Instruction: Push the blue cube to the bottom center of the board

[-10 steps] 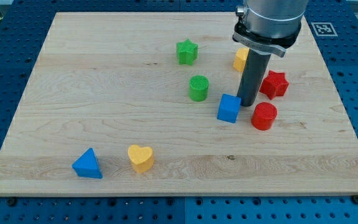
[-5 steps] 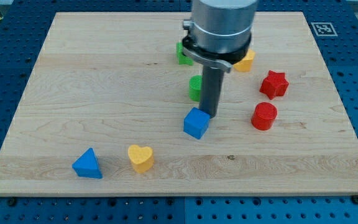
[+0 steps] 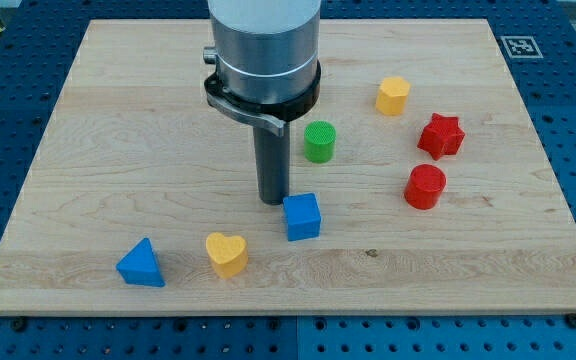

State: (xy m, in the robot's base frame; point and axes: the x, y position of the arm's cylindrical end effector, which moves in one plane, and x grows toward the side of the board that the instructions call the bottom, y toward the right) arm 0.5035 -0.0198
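The blue cube (image 3: 302,216) lies on the wooden board (image 3: 118,150), a little right of centre and in the lower half. My tip (image 3: 273,200) stands just to the upper left of the cube, at its top left corner, touching or nearly touching it. The arm's grey body rises above the tip and hides part of the board's top middle.
A green cylinder (image 3: 319,141) is above the cube. A yellow block (image 3: 392,95), a red star (image 3: 440,135) and a red cylinder (image 3: 425,186) are at the right. A yellow heart (image 3: 226,253) and a blue triangle (image 3: 140,263) lie at the lower left.
My tip has swept from the right to the left. The blue cube has moved left and down, towards the board's bottom centre. The green star is now hidden behind the arm.
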